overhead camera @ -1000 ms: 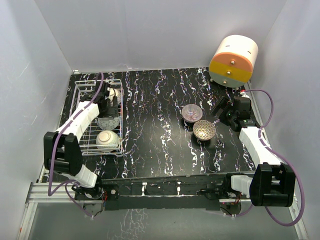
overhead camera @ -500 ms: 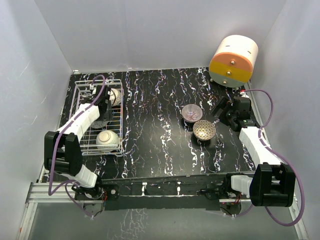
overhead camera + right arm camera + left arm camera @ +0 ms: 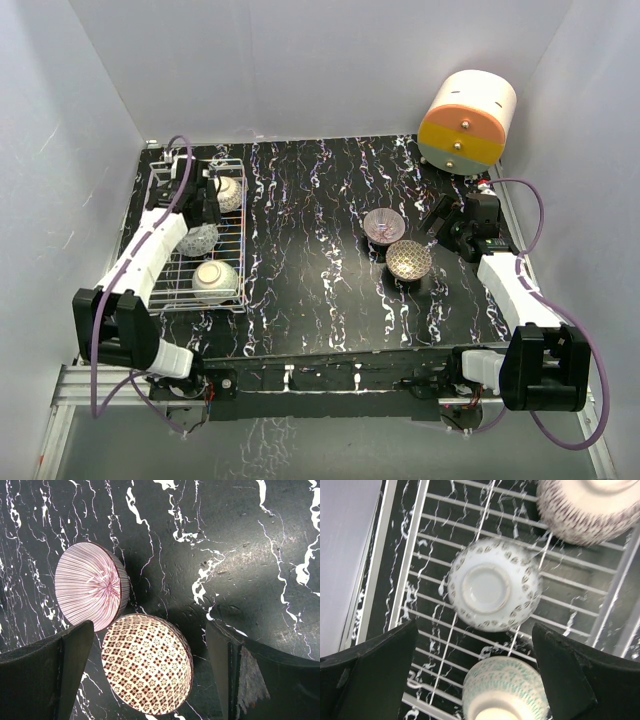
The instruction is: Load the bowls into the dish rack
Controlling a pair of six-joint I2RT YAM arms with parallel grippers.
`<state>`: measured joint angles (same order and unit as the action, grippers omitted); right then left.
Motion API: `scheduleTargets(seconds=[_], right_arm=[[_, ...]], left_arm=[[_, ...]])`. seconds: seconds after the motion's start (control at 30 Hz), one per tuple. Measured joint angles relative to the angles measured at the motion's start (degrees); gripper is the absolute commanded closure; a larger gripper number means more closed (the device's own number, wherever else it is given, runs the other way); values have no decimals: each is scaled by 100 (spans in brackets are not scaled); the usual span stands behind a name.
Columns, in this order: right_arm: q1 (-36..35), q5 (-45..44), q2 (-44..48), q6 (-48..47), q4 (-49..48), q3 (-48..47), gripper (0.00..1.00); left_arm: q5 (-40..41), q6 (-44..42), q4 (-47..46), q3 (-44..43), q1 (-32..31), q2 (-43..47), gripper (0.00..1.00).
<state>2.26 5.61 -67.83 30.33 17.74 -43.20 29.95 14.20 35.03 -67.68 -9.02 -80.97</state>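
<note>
Lattice bowl (image 3: pixel 147 672), 5 o'clock of striped bowl (image 3: pixel 89 585): likely light, slick, brittle; pinch rim. Left gripper (image 3: pixel 472 645), right gripper (image 3: pixel 150 635): agape, empty.

Five bowls (image 3: pixel 216 277); one dish rack (image 3: pixel 176 283); one cylinder (image 3: pixel 466 122); two arms (image 3: pixel 150 250).

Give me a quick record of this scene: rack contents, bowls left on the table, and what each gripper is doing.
rack: white wire dish rack, holds three bowls
rack bowls: far bowl, middle bowl, near bowl
on black marbled table: purple striped ceramic bowl, brown-gold lattice ceramic bowl, side by side
left gripper: open, empty, over rack
right gripper: open, empty, over table bowls
</note>
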Motion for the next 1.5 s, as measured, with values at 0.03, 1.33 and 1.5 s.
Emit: scheduleTargets(seconds=[0.03,1.33,1.5], right_arm=[[0,7,0,2,2,0,2],[-730,651,358,129,131,474,2],[-841,634,382,131,61,627,2]], left_arm=[[-31,4,-33,-129,0,-81,5],[1005,372,192,28,658,-627,3],[1154,444,492,282,662,52,3]])
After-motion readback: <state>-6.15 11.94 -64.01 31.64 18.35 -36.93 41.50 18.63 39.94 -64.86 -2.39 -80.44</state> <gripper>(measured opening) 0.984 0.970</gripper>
